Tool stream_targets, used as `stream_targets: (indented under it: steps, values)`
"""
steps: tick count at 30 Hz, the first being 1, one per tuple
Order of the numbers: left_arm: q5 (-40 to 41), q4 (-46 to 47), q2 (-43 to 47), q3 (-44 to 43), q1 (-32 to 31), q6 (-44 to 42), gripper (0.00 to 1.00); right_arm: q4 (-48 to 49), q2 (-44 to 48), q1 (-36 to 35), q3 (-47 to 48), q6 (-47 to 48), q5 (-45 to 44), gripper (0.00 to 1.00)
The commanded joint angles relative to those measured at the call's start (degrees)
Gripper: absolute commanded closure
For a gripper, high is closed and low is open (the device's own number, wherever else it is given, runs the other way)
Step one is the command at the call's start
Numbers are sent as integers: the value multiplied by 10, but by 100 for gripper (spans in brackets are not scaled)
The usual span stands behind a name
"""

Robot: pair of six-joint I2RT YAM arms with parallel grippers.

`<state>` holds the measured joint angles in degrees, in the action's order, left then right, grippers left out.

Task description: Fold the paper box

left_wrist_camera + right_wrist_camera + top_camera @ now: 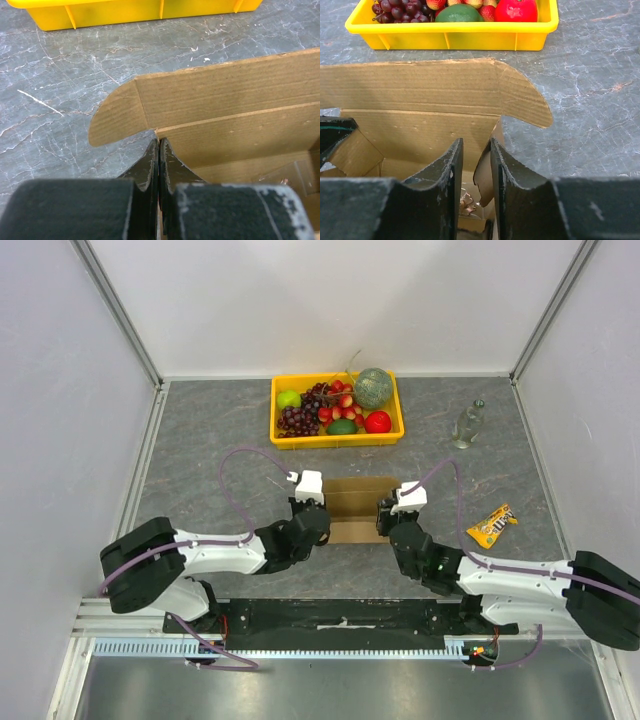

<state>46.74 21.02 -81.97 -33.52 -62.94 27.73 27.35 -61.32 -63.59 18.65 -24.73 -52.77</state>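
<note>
The brown corrugated cardboard paper box, back wall raised, sits on the grey marbled tabletop near the yellow plastic fruit crate, with the left claw closed tight at its left wall and the right claw partly parted astride its right side flap.

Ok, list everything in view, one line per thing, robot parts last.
paper box: one, brown, table centre between the arms, partly folded
crate: one, yellow, behind the box
fruit: several, purple, green and red, in the crate
bottle: one, clear, far right
snack packet: one, yellow-orange, right of the box
table: one, grey
left arm: one, white and black, jaws shut on the box's left wall
right arm: one, white and black, jaws open astride the box's right wall
</note>
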Motion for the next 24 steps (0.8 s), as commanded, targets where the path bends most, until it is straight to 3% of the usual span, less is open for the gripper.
stream_targets:
  steps: [1,17,24]
  values:
    - [43,51,9,20,-23,26,98,2,29,-8,-10,-14,21,64]
    - [133,92,26,83,-73,44,98,-42,189,-15,-31,37,46,43]
    - [188,109,-8,79,-106,34,98,-135,271,-16,1,71,140,41]
